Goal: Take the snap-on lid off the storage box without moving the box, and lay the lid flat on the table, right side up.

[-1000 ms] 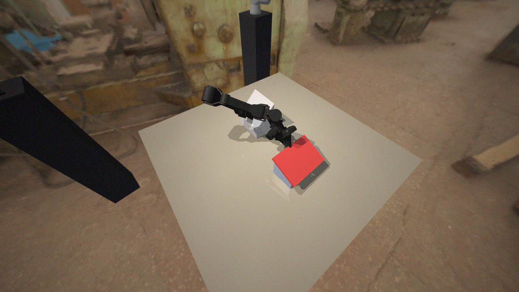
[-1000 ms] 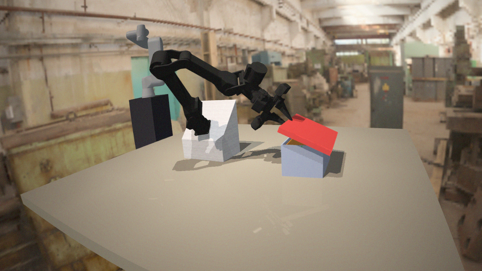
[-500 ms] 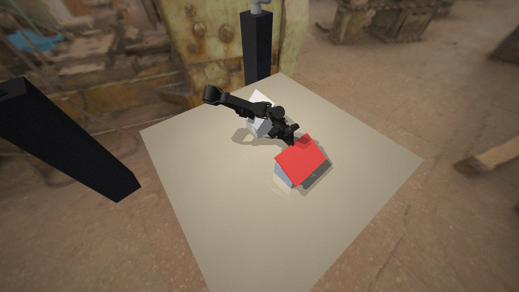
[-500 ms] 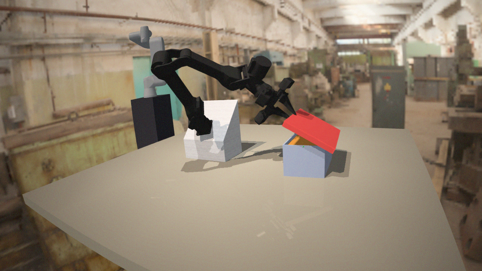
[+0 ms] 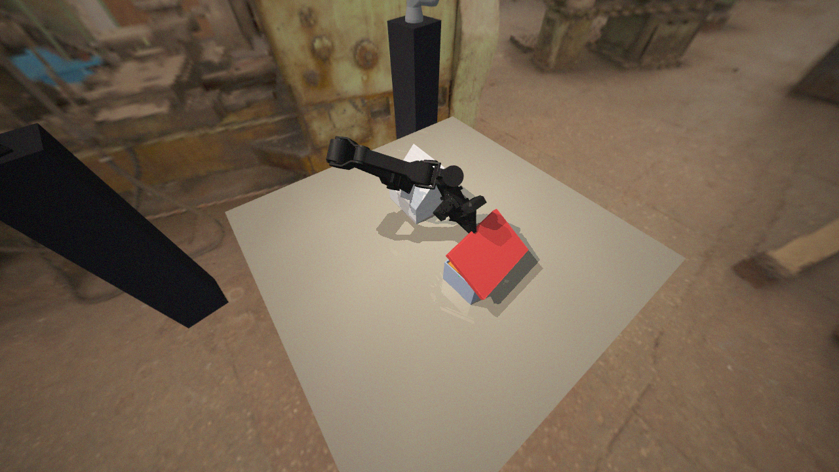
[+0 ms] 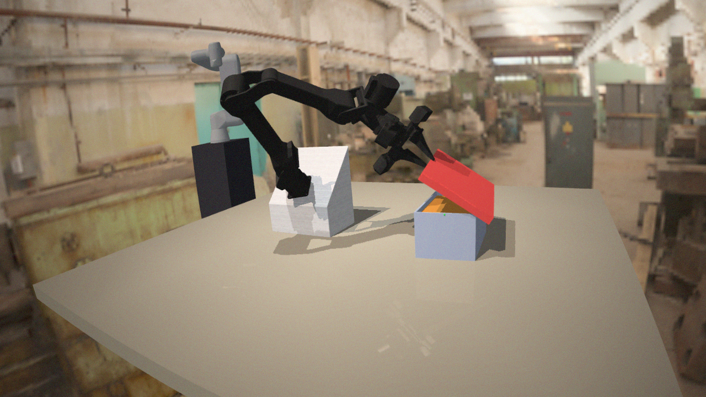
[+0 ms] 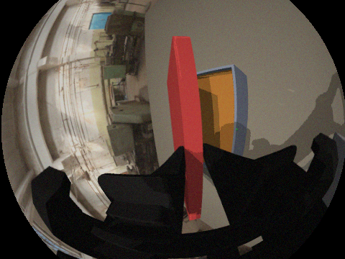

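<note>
The red lid (image 5: 489, 255) (image 6: 461, 186) (image 7: 184, 115) is tilted steeply: its edge nearest the arm is raised, its far edge still rests on the box. The pale blue storage box (image 5: 459, 286) (image 6: 447, 234) (image 7: 241, 101) stands on the table, and its orange inside (image 6: 440, 204) (image 7: 218, 111) shows under the raised lid. My gripper (image 5: 472, 221) (image 6: 428, 155) (image 7: 192, 149) is shut on the lid's raised edge.
A white block (image 5: 417, 202) (image 6: 315, 197) holds the arm's base behind the box. A black post (image 5: 413, 76) (image 6: 222, 175) stands at the table's far edge. The beige table (image 5: 381, 352) (image 6: 296, 316) extends on all sides of the box.
</note>
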You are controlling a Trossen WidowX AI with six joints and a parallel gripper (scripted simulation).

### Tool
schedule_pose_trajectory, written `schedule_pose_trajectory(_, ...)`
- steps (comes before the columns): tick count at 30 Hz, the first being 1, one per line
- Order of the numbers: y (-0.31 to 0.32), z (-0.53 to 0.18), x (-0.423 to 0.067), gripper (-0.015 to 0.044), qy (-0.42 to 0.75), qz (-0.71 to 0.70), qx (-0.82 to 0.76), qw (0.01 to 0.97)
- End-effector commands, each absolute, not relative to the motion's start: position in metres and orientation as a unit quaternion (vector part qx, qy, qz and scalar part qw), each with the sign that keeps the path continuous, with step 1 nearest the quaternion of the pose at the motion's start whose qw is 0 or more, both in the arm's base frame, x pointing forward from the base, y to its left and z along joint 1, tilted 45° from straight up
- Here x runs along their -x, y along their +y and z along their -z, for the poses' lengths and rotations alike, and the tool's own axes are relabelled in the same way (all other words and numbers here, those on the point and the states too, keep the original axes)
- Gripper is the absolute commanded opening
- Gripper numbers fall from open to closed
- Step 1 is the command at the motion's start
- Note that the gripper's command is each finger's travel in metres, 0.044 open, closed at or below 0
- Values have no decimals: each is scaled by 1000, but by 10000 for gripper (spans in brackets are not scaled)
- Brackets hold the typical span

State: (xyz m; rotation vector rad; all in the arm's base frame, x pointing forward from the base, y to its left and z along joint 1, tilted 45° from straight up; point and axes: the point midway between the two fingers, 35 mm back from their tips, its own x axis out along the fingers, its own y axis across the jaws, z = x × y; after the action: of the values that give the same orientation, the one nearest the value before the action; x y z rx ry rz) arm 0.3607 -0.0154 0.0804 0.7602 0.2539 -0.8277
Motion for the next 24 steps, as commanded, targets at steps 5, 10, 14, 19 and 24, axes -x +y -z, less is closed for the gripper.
schedule_pose_trajectory(5, -4, -92, -364, 0, 117, 385, -364, 840)
schedule_pose_trajectory(10, 0, -96, -365, 0, 117, 385, -364, 840)
schedule_pose_trajectory(14, 4, -100, -366, 0, 117, 385, -365, 840)
schedule_pose_trajectory(19, 8, -104, -367, 0, 117, 385, -365, 840)
schedule_pose_trajectory(24, 13, -109, -367, 0, 117, 385, -365, 840)
